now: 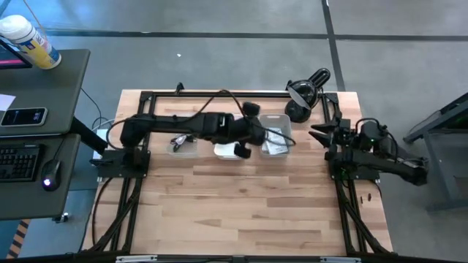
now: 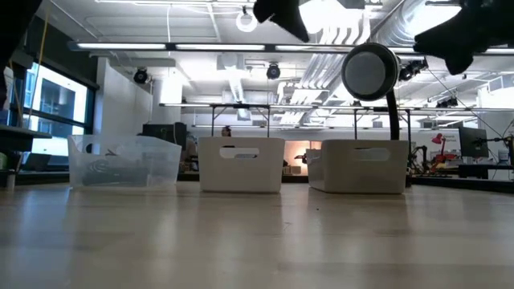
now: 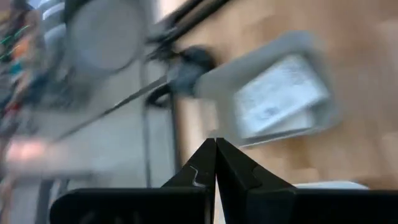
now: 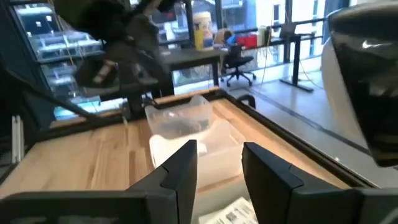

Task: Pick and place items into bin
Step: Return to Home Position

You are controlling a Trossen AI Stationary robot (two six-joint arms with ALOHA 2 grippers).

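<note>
Three bins stand in a row along the far edge of the table (image 1: 241,212): a clear bin (image 1: 183,145) on the left, a white bin (image 1: 228,151) in the middle and a gray bin (image 1: 276,117) on the right. They sit just beside one another. The white printed cards (image 1: 274,146) lie flat inside the gray bin.

The left arm reaches across above the row. The left end effector (image 3: 216,144) is over the white bin's right end, beside the gray bin's rim, with its fingers pressed together on nothing.

The right end effector (image 1: 316,134) hangs at the table's right edge above the black frame rail (image 1: 340,191), with its fingers apart. A black round-headed stand (image 1: 303,91) occupies the far right corner, close behind the gray bin. Bare wood runs from the bins to the near edge.
</note>
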